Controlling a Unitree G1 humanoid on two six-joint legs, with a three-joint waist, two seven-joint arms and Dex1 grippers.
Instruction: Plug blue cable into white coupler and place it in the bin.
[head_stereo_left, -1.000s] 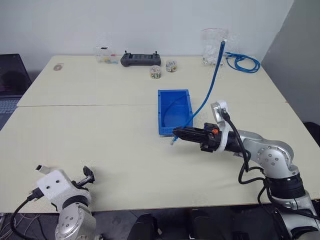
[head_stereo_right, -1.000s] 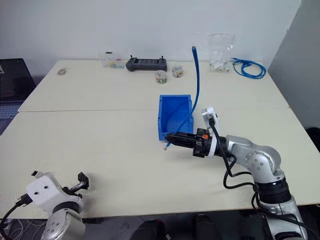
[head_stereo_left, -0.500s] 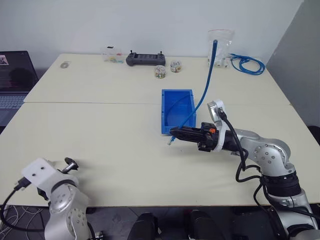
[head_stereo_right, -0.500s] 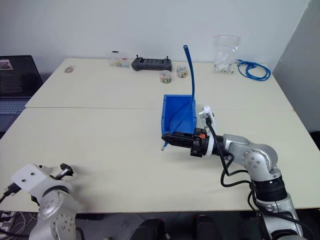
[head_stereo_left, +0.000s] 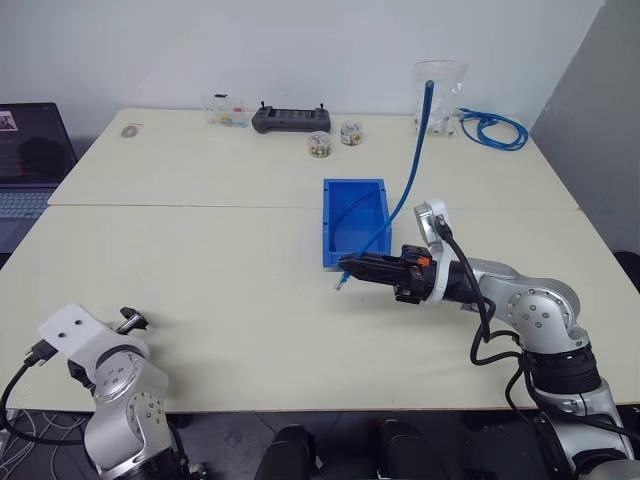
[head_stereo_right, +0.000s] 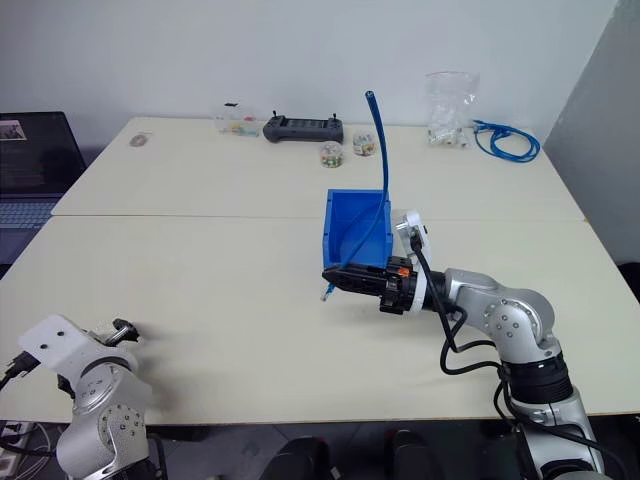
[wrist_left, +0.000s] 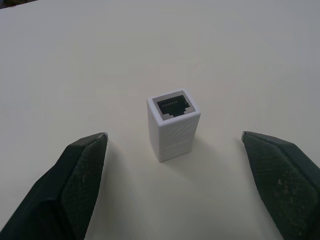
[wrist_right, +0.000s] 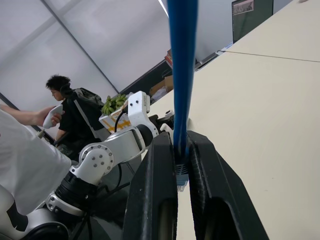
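Left pincer (wrist_left: 175, 187) is wide open around the upright white coupler (wrist_left: 173, 124), ready to grab; right pincer (head_stereo_left: 346, 267) pinches the blue cable (head_stereo_left: 405, 195) near its plug for insertion.

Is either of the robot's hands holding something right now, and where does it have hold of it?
The right hand pinches the blue cable close to its lower plug end. The left hand holds nothing; its fingers stand open around the white coupler.
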